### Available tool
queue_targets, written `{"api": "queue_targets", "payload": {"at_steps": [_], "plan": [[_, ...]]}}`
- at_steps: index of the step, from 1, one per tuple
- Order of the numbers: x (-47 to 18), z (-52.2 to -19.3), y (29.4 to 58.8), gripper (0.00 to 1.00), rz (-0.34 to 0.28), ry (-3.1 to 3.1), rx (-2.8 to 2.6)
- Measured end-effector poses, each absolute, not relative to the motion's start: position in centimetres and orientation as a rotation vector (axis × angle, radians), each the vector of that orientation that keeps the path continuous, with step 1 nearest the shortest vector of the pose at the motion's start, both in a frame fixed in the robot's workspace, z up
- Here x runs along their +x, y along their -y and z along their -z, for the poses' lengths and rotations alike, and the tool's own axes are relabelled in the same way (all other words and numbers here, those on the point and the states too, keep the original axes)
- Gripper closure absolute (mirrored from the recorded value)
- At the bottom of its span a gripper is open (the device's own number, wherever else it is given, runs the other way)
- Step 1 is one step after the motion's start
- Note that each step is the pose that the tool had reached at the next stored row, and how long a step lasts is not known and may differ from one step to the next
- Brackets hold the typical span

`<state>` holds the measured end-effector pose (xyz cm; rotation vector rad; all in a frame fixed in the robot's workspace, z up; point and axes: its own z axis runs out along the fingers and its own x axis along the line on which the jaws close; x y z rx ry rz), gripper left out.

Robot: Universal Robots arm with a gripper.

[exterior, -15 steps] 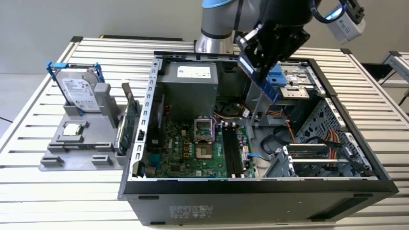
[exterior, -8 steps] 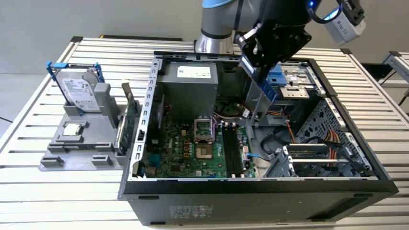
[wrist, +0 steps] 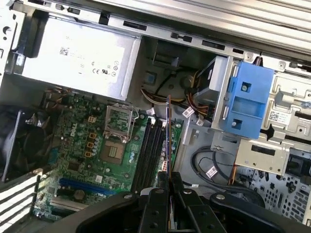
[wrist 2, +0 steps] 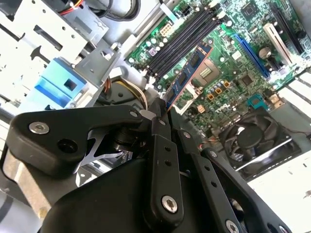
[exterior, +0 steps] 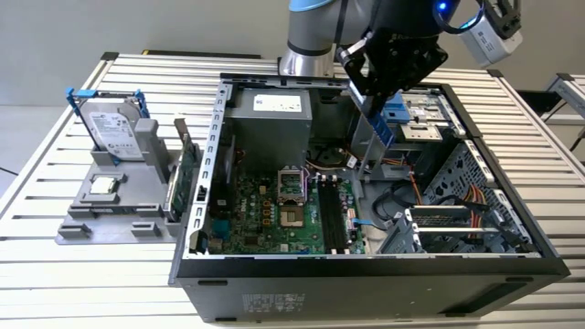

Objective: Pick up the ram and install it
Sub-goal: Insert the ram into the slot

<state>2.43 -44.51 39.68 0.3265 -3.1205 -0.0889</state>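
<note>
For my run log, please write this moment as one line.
pincer: shut on ram | ram: in air over motherboard, not in memory slots | case: open

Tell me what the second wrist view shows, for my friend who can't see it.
The black pincer grips the ram around its middle and holds it above the green motherboard, near its long black slots. A black fan sits beside the board.
</note>
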Motion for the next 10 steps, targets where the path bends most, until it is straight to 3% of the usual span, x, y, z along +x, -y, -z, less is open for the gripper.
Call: {"api": "queue_targets", "payload": {"at_steps": [10], "plan": [[2.43,-39.68,44.6,1.0,0.089,3.135,0.178]]}}
